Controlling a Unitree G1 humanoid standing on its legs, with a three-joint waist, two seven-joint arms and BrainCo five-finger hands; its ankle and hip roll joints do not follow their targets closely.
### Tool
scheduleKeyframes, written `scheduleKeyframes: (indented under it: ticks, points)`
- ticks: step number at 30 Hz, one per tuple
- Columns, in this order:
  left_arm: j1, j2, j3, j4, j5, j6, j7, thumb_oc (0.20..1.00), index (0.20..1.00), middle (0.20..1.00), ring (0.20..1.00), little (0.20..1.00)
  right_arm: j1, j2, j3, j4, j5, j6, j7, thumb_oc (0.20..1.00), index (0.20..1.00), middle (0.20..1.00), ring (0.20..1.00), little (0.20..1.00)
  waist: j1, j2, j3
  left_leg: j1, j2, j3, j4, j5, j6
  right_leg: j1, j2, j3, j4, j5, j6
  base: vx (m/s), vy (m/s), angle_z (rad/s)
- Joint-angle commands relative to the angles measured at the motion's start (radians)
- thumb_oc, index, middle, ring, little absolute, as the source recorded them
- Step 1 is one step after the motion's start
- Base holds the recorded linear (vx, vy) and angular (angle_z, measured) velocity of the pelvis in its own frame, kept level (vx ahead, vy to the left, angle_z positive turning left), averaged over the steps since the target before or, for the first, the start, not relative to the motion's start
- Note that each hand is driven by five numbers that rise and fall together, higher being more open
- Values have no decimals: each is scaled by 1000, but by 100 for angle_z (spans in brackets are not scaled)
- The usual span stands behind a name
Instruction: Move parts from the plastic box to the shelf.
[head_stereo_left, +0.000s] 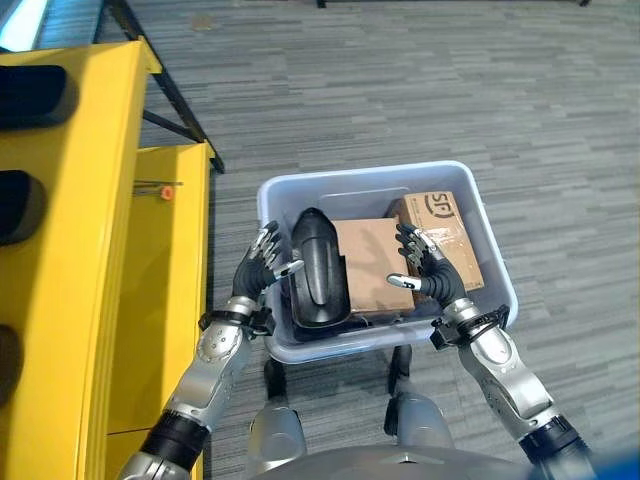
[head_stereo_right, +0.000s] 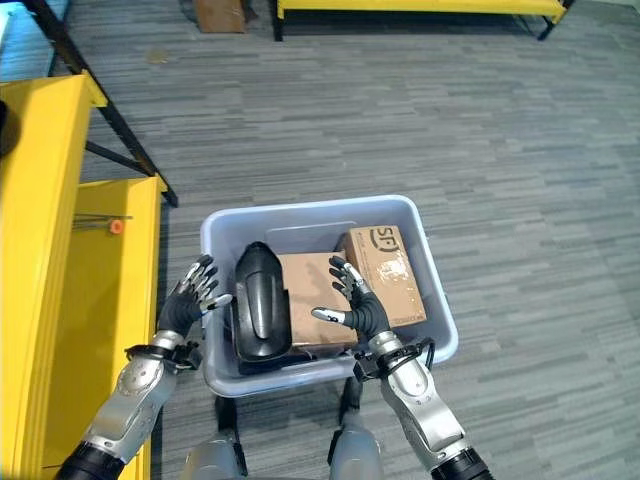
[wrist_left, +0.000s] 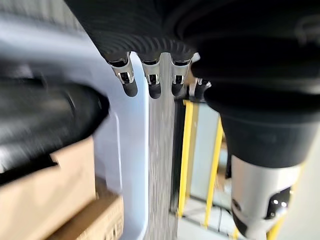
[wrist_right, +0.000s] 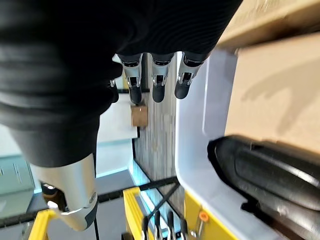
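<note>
Left eye view: both hands (head_stereo_left: 265, 262) (head_stereo_left: 425, 268) open, empty, flanking plastic box's (head_stereo_left: 497, 265) black part (head_stereo_left: 318, 270).

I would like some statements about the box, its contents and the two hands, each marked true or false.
1. The plastic box holds a black part and cardboard boxes. True.
2. The right hand hovers over the flat cardboard box. True.
3. The left hand is shut on the black part. False: its fingers are open, at the box's outer left wall.
4. The yellow shelf stands to the robot's right. False: it is on the left.
5. The black part lies on the floor. False: it is inside the plastic box.
</note>
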Motion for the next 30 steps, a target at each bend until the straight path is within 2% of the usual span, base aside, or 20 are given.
scheduleKeyframes:
  ticks: [1, 6, 15, 20, 30]
  points:
    - [-61, -10, 0, -30, 33, -72, 54, 1000, 1000, 1000, 1000, 1000, -33, -25, -18, -126, 29, -72, -21, 1000, 1000, 1000, 1000, 1000, 5, -6, 18, -23, 55, -25, 62, -3, 9, 7, -53, 37, 17, -14, 58, -57, -63, -34]
    - [-127, -38, -8, 8, 39, -85, 104, 1000, 1000, 1000, 1000, 1000, -39, -26, -4, -132, 39, -80, -40, 1000, 1000, 1000, 1000, 1000, -14, -11, 54, -40, 68, -8, 51, 18, 0, -39, -36, 56, 25, -6, 58, -52, -46, -23]
    - [-203, -84, 6, 126, 67, -92, 203, 1000, 1000, 1000, 1000, 1000, -45, -23, 3, -135, 44, -95, -75, 1000, 1000, 1000, 1000, 1000, -35, -21, 80, -74, 83, 11, -5, 67, -20, -102, -9, 58, 5, 17, 59, -22, -38, -4]
    - [-205, -79, 63, 113, 98, -107, 273, 1000, 1000, 1000, 1000, 1000, -48, -19, -6, -139, 46, -113, -99, 1000, 1000, 1000, 1000, 1000, -31, -35, 96, -103, 90, 8, -22, 85, -27, -138, 7, 56, 5, 29, 61, -16, -36, -3]
    - [-246, -54, 142, 113, 187, -123, 389, 1000, 1000, 1000, 1000, 1000, -75, -8, -9, -138, 60, -142, -121, 1000, 1000, 1000, 1000, 1000, -34, -71, 125, -171, 99, 0, -7, 89, -32, -206, 27, 62, 5, 44, 57, -10, -18, -4]
